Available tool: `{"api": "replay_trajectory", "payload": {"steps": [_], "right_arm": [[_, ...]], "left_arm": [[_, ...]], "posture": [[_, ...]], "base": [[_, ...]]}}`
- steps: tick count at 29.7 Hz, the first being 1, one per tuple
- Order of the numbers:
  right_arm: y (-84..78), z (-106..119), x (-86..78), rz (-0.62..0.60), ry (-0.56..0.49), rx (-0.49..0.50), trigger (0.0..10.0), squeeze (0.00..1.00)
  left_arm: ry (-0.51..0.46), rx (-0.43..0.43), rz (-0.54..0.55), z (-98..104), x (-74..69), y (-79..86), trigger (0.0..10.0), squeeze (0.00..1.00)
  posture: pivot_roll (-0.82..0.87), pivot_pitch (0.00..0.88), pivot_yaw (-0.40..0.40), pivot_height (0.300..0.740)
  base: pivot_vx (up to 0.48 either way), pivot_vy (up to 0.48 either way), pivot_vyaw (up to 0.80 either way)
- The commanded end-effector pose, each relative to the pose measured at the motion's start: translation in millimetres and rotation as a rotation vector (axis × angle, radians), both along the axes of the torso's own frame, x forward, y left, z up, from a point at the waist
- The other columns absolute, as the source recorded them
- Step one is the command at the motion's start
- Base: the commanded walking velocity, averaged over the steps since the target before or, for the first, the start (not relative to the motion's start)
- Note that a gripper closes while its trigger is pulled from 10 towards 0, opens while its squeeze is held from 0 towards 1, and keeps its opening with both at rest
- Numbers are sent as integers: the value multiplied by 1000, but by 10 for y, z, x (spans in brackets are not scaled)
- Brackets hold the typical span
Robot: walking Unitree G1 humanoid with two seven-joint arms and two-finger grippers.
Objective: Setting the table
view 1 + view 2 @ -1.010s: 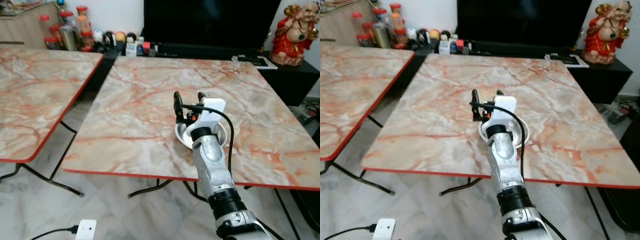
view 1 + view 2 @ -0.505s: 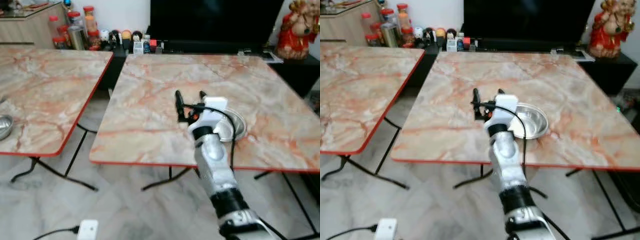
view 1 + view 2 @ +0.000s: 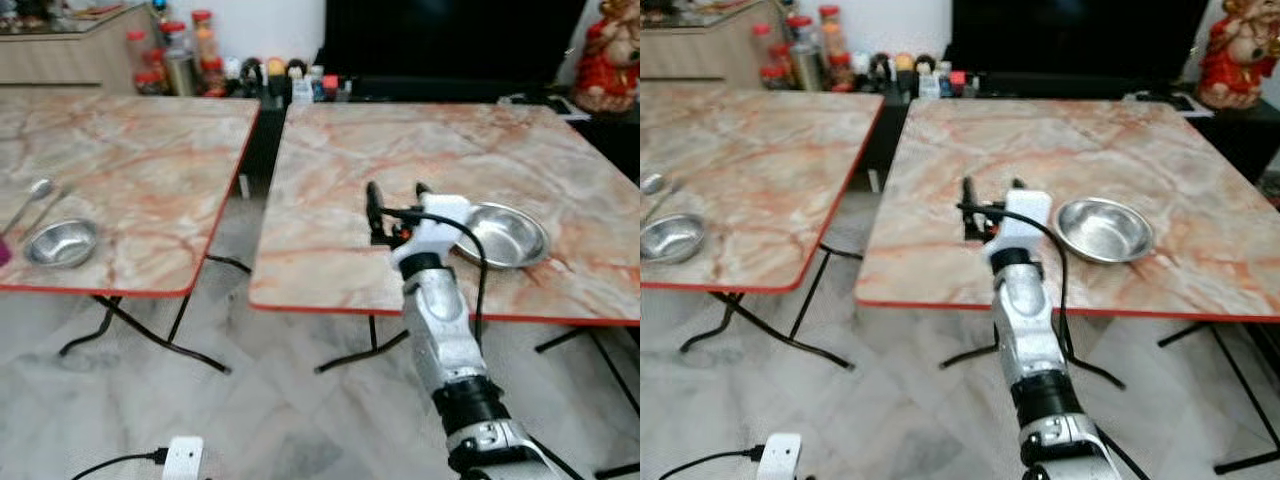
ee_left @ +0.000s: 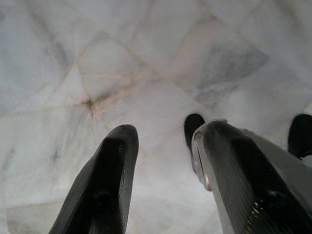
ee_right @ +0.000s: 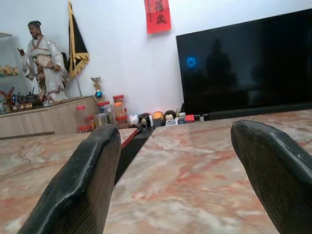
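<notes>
Right end effector [image 3: 394, 197] empty, fingers apart, over near edge of right counter [image 3: 330, 150].
Steel plate [image 3: 503, 235] sits near that edge. Next pickup likely small bowl [image 3: 61, 243] near left counter [image 3: 150, 170] front edge; square up before reaching. Left end effector [image 4: 165, 180] idle, apart.

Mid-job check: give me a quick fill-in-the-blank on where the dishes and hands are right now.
1. The large steel bowl sits on the ____ of the two marble tables.
2. The right hand hovers over that table with its fingers ____.
3. The small steel bowl rests on the left table, beside a ____.
4. The left hand points down at the ____.

Missing words: right; open; spoon; floor
</notes>
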State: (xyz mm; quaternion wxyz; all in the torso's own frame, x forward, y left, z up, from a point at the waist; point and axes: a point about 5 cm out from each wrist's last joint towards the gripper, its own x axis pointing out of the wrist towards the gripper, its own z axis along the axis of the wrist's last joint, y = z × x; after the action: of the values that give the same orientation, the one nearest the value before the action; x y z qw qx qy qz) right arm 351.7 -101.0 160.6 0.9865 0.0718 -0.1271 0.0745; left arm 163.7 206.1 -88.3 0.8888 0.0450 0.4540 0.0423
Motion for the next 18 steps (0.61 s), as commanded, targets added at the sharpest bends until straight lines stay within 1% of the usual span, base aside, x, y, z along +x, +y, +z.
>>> {"api": "replay_trajectory", "payload": {"steps": [1, 5, 10, 11, 14, 15, 16, 17, 18], "right_arm": [[41, 14, -1, 10, -4, -6, 10000, 0], [15, 11, 2, 2, -2, -14, 10000, 0], [-53, -79, 4, -18, 31, -29, 10000, 0], [-126, -213, -4, -40, 81, -53, 10000, 0], [-249, -475, -41, -68, 185, -84, 10000, 0], [-337, -674, -90, -88, 268, -104, 10000, 0], [-337, -674, -90, -88, 268, -104, 10000, 0], [-416, -861, -157, -105, 347, -118, 10000, 0], [-451, -941, -192, -113, 378, -122, 10000, 0]], "left_arm": [[0, 8, 11, 6, -5, 47, 10000, 0], [1, 9, 7, 7, -5, 51, 10000, 0], [1, 10, 3, 7, -4, 51, 10000, 0], [1, 10, 2, 7, -4, 50, 10000, 0], [2, 11, -1, 7, -5, 49, 10000, 0], [2, 11, -2, 6, -6, 48, 10000, 0], [2, 11, -2, 6, -6, 48, 10000, 0], [3, 11, -4, 5, -8, 46, 10000, 0], [4, 11, -5, 4, -9, 45, 10000, 0]], "posture": [[-36, 0, -13, 740], [-39, 0, -11, 740], [-41, 0, -10, 740], [-39, 0, -11, 740], [-41, 0, -10, 740], [-41, 0, -11, 740], [-41, 0, -11, 740], [-41, 0, -10, 740], [-41, 0, -10, 740]], "base": [[0, 356, 0], [0, 352, 0], [0, 352, 0], [0, 352, 0], [0, 352, 0], [0, 352, 0], [0, 352, 0], [0, 352, 0], [0, 356, 0]]}}
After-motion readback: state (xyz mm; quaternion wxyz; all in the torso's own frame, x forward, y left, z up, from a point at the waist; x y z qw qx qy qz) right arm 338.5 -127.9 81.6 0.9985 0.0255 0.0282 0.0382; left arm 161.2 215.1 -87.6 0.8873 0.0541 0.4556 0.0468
